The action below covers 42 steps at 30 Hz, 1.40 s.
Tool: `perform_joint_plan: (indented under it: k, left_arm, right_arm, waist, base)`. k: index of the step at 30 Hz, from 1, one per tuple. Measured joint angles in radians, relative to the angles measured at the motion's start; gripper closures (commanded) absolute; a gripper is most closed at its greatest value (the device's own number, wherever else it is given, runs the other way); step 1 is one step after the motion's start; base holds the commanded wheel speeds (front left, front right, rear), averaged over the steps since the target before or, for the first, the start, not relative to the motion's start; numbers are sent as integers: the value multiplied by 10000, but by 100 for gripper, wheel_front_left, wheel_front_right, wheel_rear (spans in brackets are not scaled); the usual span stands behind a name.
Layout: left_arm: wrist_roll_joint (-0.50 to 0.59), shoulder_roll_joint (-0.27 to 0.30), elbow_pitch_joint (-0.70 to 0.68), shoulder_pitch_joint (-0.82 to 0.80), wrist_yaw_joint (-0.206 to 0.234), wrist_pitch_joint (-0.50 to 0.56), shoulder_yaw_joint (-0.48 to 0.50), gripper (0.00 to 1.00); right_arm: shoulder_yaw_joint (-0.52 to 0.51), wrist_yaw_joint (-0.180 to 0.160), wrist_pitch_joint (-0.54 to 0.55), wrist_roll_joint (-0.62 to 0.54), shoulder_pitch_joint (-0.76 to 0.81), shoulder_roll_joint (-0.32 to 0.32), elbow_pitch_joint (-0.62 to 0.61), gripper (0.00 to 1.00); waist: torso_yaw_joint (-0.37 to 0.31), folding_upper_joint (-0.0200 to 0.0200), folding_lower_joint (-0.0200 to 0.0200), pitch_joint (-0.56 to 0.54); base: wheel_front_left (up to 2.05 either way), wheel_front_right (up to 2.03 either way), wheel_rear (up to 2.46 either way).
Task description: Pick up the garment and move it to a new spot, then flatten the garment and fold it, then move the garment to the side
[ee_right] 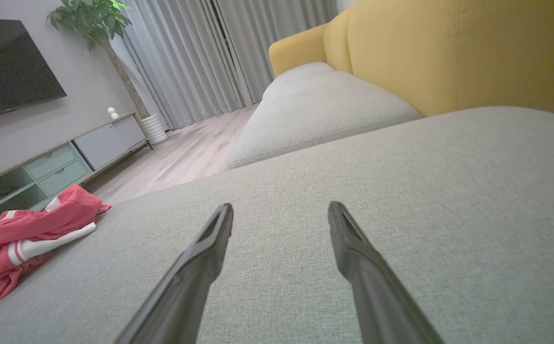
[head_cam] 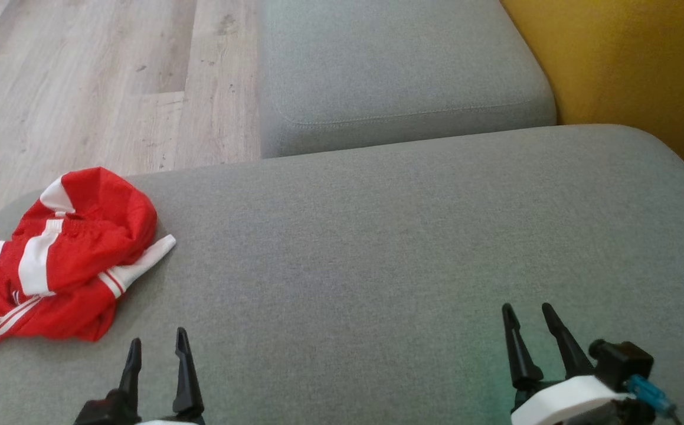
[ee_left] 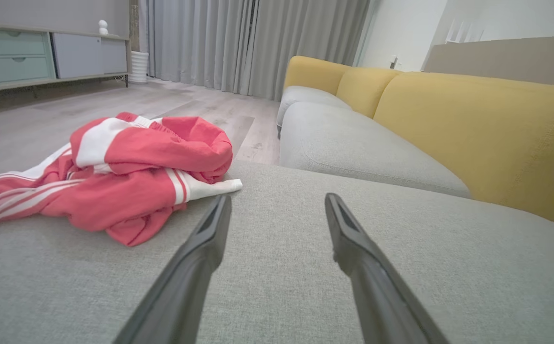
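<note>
So my left pincer (head_cam: 158, 336) and right pincer (head_cam: 526, 307) sit at the bottom of the frame, both wide open and holding nothing. The red-and-white garment (head_cam: 76, 260) lies crumpled at the left edge on the grey sofa cushion (head_cam: 406, 236), with wood floor (head_cam: 82, 77) in the upper left.
</note>
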Motion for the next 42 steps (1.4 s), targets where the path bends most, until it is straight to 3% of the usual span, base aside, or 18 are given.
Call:
perform_joint_plan:
  k: [22,36,42]
  left_arm:
    - [2855,-12,313,291,249,-708,86,0]
    - [2918,-23,642,362,247,-708,268,0]
    - [2920,-31,817,341,198,-708,297,0]
  right_arm:
    - [291,0,-694,-2964,317,-8,44,0]
    - [297,0,-704,-3005,358,-8,194,0]
    - [280,0,-704,-3005,400,-10,198,0]
  waist:
    - [129,0,0,-286]
    - [164,0,1,-288]
    - [478,0,1,-286]
  base:
    - [0,0,0]
    - [0,0,0]
    - [0,0,0]
